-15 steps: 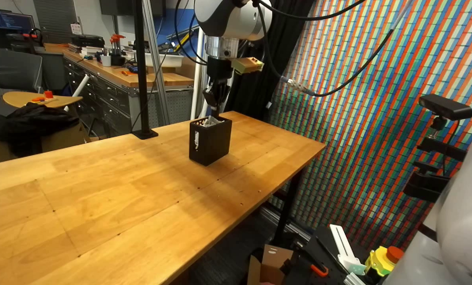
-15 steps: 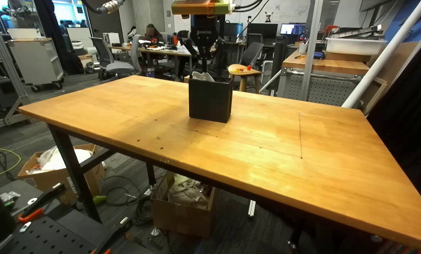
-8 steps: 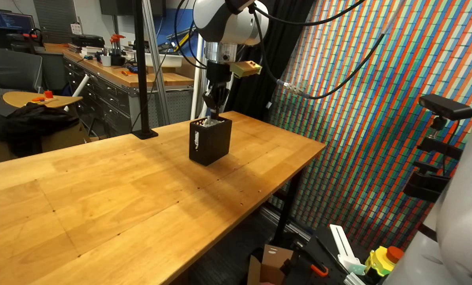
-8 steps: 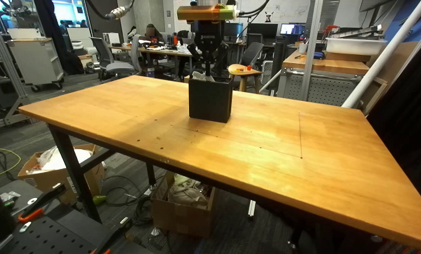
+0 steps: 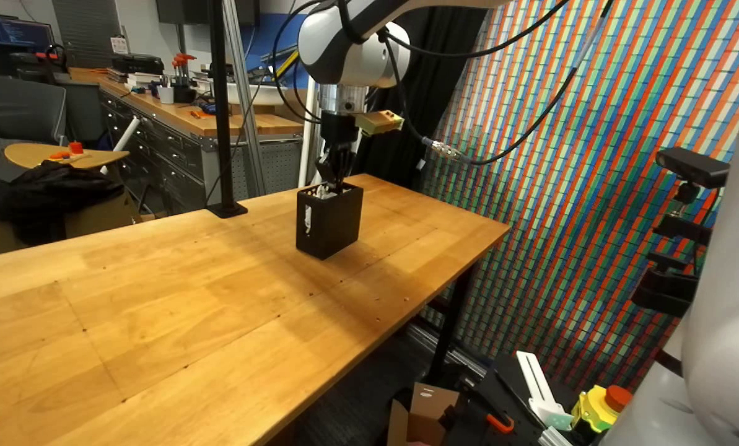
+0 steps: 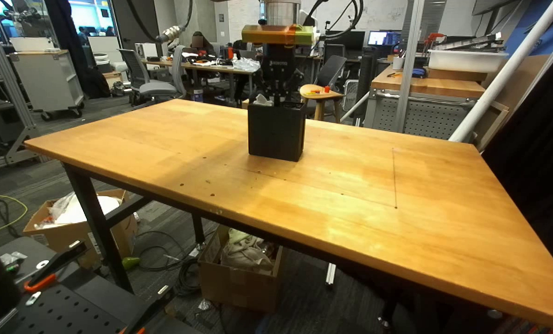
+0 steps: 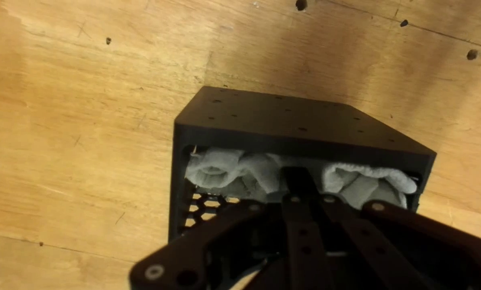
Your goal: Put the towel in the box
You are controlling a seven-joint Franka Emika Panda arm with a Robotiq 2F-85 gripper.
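A black box [image 5: 338, 220] with an open top stands upright on the wooden table; its side wall also shows in an exterior view [image 6: 276, 132] and in the wrist view [image 7: 288, 117]. A pale grey-white towel [image 7: 369, 175] lies crumpled inside it, with folds near the rim on both sides of my fingers. Towel also shows at the top in both exterior views [image 5: 324, 192] [image 6: 262, 99]. My gripper [image 7: 298, 181] points straight down into the box, its jaws together and pressed into the towel's middle. The fingertips are partly hidden by the box wall in an exterior view [image 6: 278, 99].
The wooden table [image 5: 158, 297] surrounds the box. A black upright post [image 5: 222, 155] stands at the table's edge. A cardboard box with cloths [image 6: 241, 278] is on the floor beneath the table. A cable [image 5: 530, 127] hangs beside the arm.
My gripper has moved down, deeper into the box, and slightly to the right in an exterior view. The towel's visible top has shifted and sits a little lower. The box has not moved.
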